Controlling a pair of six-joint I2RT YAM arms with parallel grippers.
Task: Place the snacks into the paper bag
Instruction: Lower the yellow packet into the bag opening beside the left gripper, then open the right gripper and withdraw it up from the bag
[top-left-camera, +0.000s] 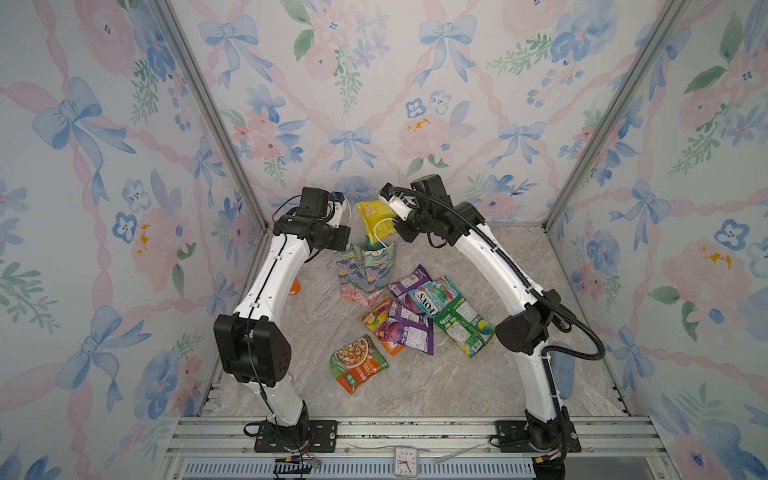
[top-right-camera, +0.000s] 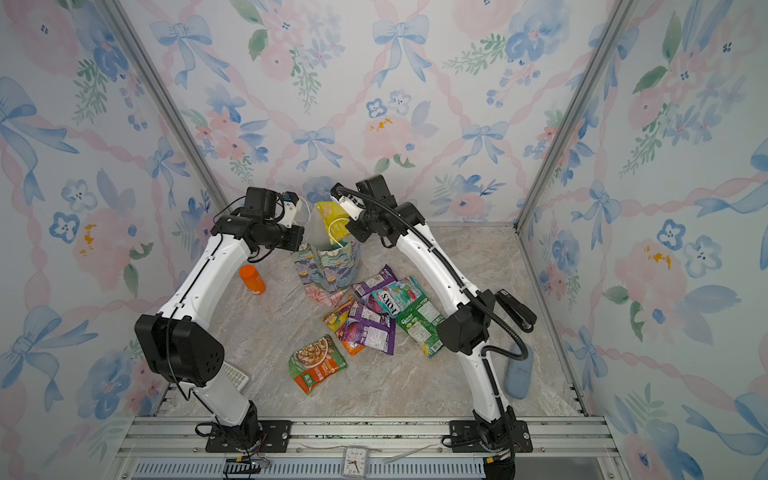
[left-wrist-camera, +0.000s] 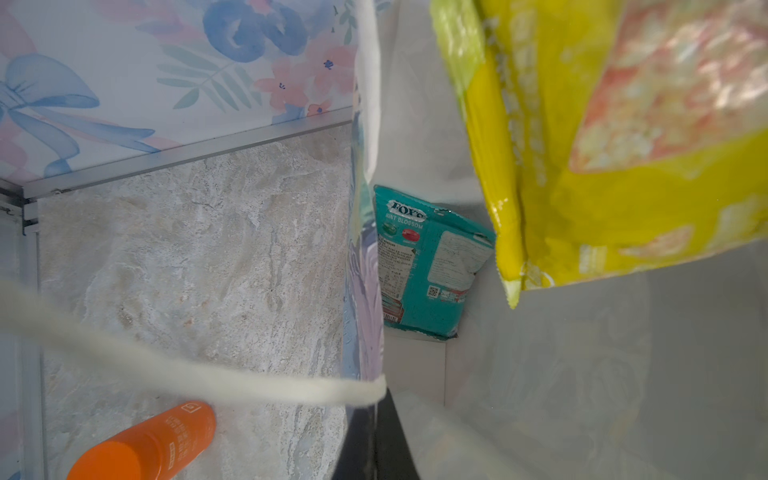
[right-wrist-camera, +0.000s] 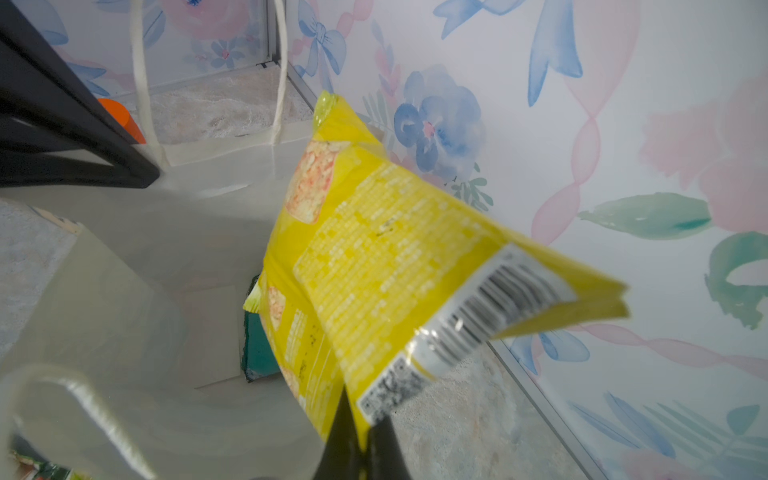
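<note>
the right gripper (right-wrist-camera: 362, 432) is clamped on one corner of the yellow packet (right-wrist-camera: 374, 257), which hangs from its fingertips with the long axis tilted down toward the open mouth of the paper bag (top-left-camera: 363, 272). that mouth lies just below and ahead of the fingertips. the packet's far end overlaps the white interior, where a teal packet (left-wrist-camera: 428, 266) rests at the bottom. the left gripper (top-left-camera: 343, 216) is closed too and seems to pinch the bag's rim beside a cord handle (left-wrist-camera: 187, 374), holding the mouth spread. we judge the coming move is the right arm's: lower along the packet's axis, then release. the other packets (top-left-camera: 415, 316) lie well below, back toward that arm's base.
</note>
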